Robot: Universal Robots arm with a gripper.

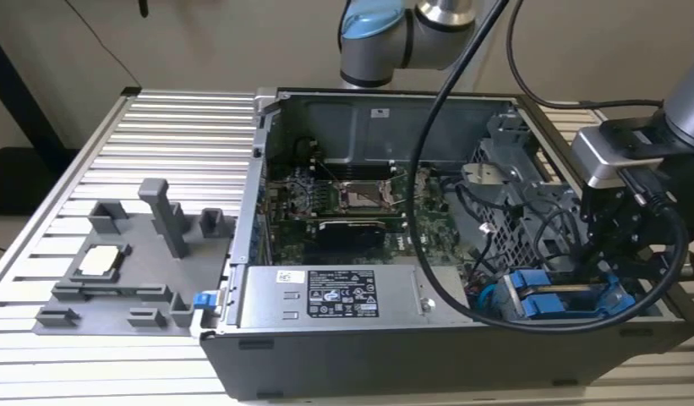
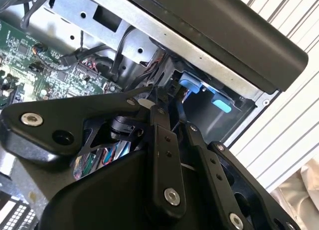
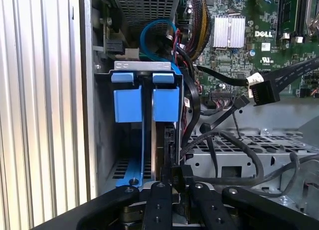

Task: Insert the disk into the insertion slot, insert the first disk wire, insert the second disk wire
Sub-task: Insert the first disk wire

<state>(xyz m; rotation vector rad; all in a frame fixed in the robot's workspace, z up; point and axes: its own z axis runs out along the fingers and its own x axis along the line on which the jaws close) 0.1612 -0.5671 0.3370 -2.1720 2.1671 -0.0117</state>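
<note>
Nearest the lens in both wrist views: black linked gripper (image 3: 174, 179) (image 2: 172, 103), fingers (image 3: 158, 200) drawn close together and clamped on a black cable plug beside the disk.

Disk condition: stands on edge in its bright blue carrier, with two blue end tabs at the end away from the gripper. Sits between the grey sheet-metal walls of the insertion slot (image 3: 103, 135), with perforations visible low on the slot's side wall. Depth of seating not determinable.

Exterior view: gripper (image 1: 615, 271) reaching down into the open computer case (image 1: 437, 364) at the corner toward the exterior view's right. Blue carrier of the disk (image 1: 555, 298) directly beneath it. Grey box with a white sticker (image 1: 324, 296) near the disk, toward the exterior view's left. Green motherboard (image 1: 358, 199) behind that box.

First wrist view, wiring: black cable ending in a black plug (image 3: 263, 93), lying loose above a perforated grey plate (image 3: 249, 150) and apart from the disk. Blue cable loop (image 3: 149, 33) beyond the blue tabs. Silver heatsink (image 3: 229, 32) on the motherboard, well apart from the slot.

Surroundings: case resting on a ribbed metal table (image 1: 177, 127). Grey fixture block (image 1: 121, 271) on the same table, beside the case at the exterior view's left.
</note>
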